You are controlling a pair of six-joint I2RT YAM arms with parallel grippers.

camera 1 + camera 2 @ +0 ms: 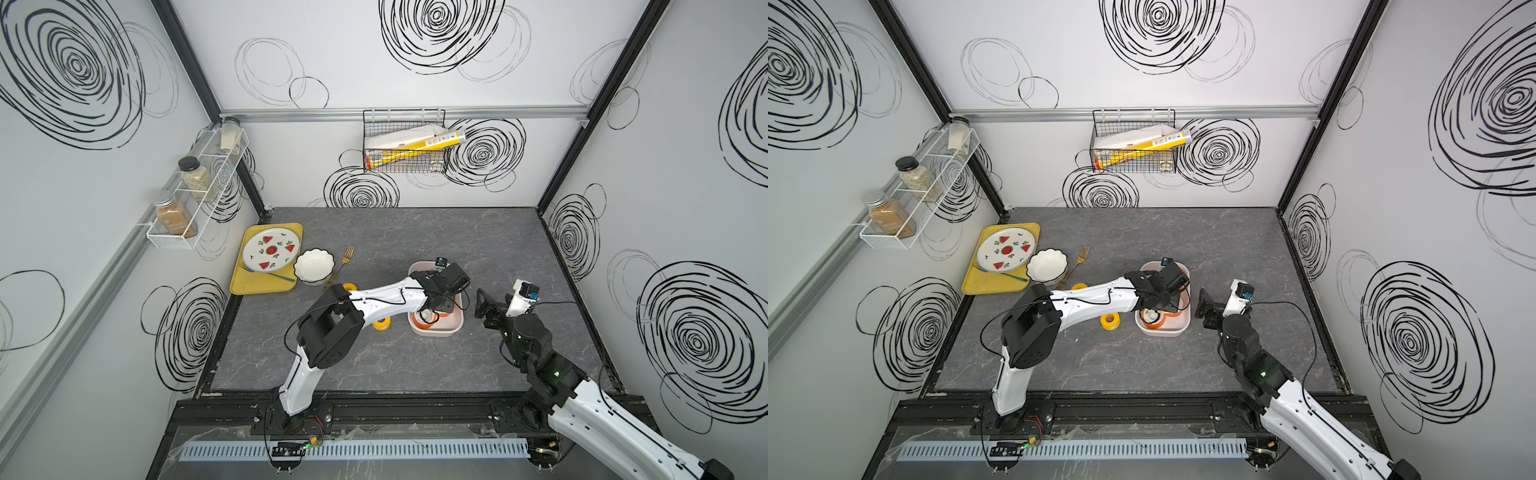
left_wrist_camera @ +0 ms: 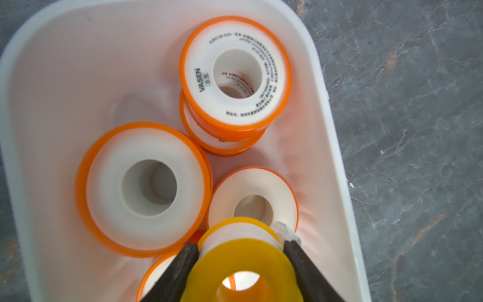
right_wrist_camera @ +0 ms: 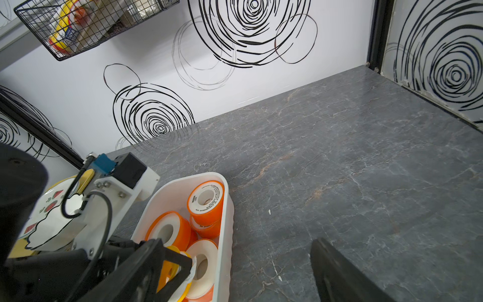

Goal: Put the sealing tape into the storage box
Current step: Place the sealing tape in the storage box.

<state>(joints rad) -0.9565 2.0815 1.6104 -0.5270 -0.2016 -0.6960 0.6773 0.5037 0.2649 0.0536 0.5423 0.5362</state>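
Left hand (image 2: 240,244) is clamped on a yellow-flanged spool (image 2: 243,264) of sealing tape. Its dark fingers (image 2: 183,266) press the spool's two sides and hold it tilted over the middle of the storage box (image 2: 78,65). The right hand (image 1: 484,305) hangs just beside the box's right wall, jaws spread wide with nothing between them, over the grey marbled surface (image 1: 415,365). On the back wall a black wire basket (image 1: 405,164) holds a yellow tube and pale cartons lying across it. On the left wall a white wire rack (image 1: 183,235) carries three lidded jars. At the surface's far left a flat yellow tray (image 1: 257,286) bears a watermelon-patterned plate (image 1: 270,251). A white scalloped bowl (image 1: 314,266) sits just beside the tray, with a gold fork (image 1: 343,259) next to it. The white box, mid-surface, contains at least five orange-flanged spools. Two are stacked flat, the upper one (image 2: 235,70) printed "VASEN". A third, the nearest spool (image 2: 143,188), looms largest to the wrist camera. A fourth (image 2: 253,198) lies just beside it, and a fifth is half hidden under the hand. Two loose yellow spools stay on the surface, one (image 1: 382,324) just left of the box and one (image 1: 351,286) near the fork, both partly hidden by the left arm. Each spool shows white tape between two round flanges, with a wide centre hole.
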